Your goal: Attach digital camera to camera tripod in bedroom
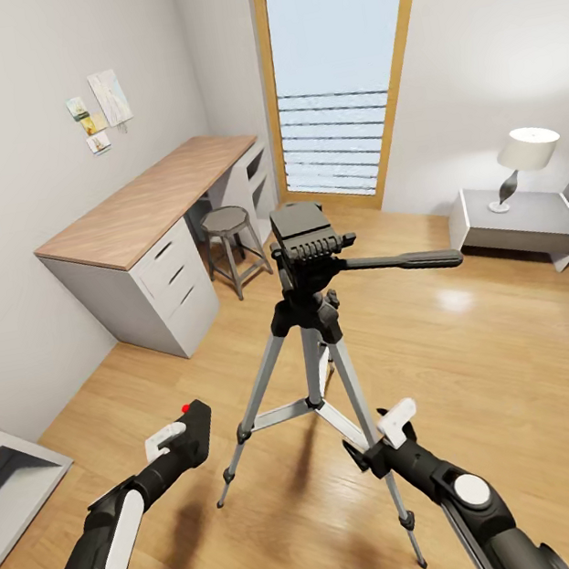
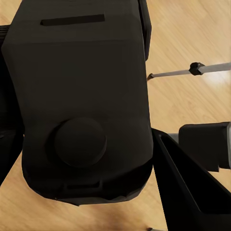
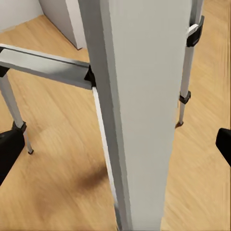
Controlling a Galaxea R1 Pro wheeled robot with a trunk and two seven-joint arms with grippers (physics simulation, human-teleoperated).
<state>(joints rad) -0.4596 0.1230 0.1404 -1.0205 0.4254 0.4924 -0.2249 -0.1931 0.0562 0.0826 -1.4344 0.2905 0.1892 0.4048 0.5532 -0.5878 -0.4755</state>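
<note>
The camera tripod (image 1: 313,317) stands on the wood floor in mid-room, its black head (image 1: 306,233) with the flat plate on top and the pan handle (image 1: 406,261) pointing right. My left gripper (image 1: 183,438) is low and left of the tripod, shut on the digital camera (image 1: 195,426), whose red button (image 1: 187,408) faces up. In the left wrist view the camera's black body (image 2: 82,96) sits between dark fingers (image 2: 190,192). My right gripper (image 1: 374,443) is open around the tripod's front right leg (image 3: 139,96), with one fingertip (image 3: 9,151) at each side of it.
A wood-topped desk (image 1: 150,200) with grey drawers and a round stool (image 1: 226,225) stand at the back left. A tall window (image 1: 335,63) is behind the tripod. A nightstand (image 1: 543,227) with a lamp (image 1: 522,157) is at the right, a grey shelf (image 1: 10,469) at the left edge.
</note>
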